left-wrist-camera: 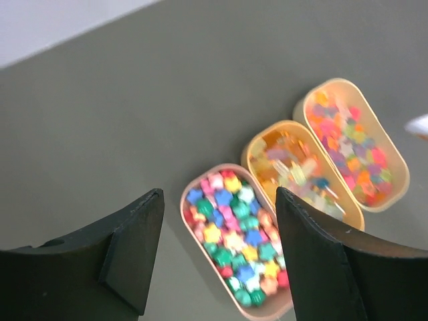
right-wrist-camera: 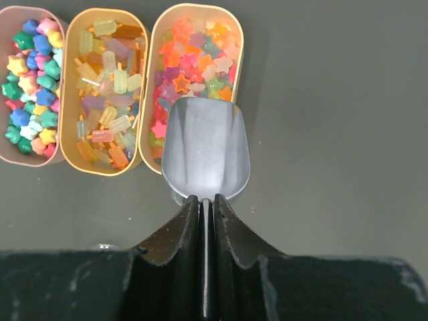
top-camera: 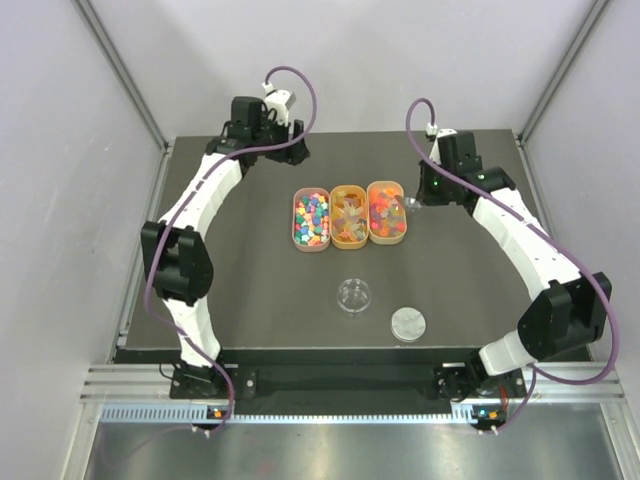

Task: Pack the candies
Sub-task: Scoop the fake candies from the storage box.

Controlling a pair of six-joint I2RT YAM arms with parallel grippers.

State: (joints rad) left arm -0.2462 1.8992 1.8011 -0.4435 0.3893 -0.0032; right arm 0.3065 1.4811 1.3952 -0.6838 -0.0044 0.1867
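Right hand [right-wrist-camera: 206, 200] clenched on the thin handle of a metal scoop [right-wrist-camera: 206, 150]. The scoop bowl is empty and sticks straight out ahead of the fingertips, its front lip over the near end of the tray of red-orange candies [right-wrist-camera: 190, 47]; can't tell if the lip touches them. Left hand [left-wrist-camera: 219, 200] released, jaws wide apart, grasping nothing, hanging above the tabletop [left-wrist-camera: 134, 100] with the multicoloured candies [left-wrist-camera: 234, 241] below and just ahead of it. All candies sit in three oval trays [right-wrist-camera: 100, 172] set side by side and touching. From the right hand: red-orange straight ahead, pale yellow candies [right-wrist-camera: 103, 93] next to the left, multicoloured furthest left. The jar [top-camera: 353, 295] is open, back behind the right hand toward the arm bases, no colour showing in it from above; its lid [top-camera: 407, 322] lies near it, apart. Risks: the trays look light and nobody holds them, so a scoop push could slide or tip one and shove its neighbours. The pieces are small and heaped, so they could roll off the open front of the scoop on the carry. The grip is a narrow pinch, so a loaded scoop might twist. The jar mouth is a small target and the jar is unheld, so a pour could miss or nudge it. Nothing stands between scoop and candies; left hand is well apart from the right, on the far side of the trays.
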